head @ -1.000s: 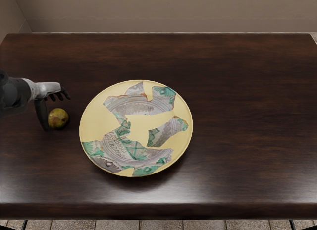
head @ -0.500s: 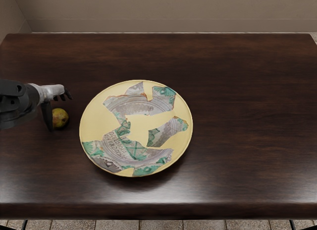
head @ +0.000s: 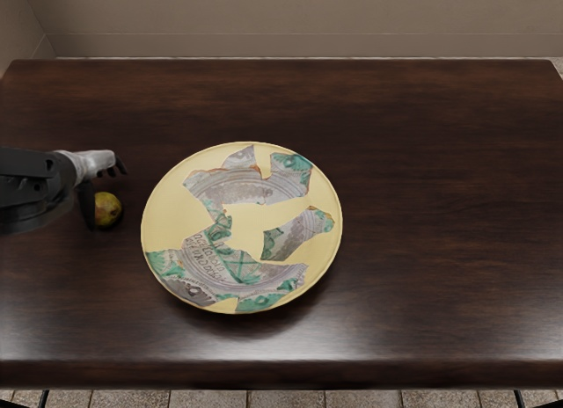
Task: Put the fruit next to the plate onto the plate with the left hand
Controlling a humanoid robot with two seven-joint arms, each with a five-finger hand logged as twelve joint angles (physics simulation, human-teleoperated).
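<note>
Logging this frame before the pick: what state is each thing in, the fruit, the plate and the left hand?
fruit: resting on the table, just left of the plate, not on it.
plate: lying flat on the table, no fruit on it.
left hand: open above the fruit, fingers spread, thumb down at the fruit's left side, no closed grasp.

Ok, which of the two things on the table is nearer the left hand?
The small yellow-green fruit, right beside the left hand. The large patterned plate lies farther off, to the fruit's right.
</note>
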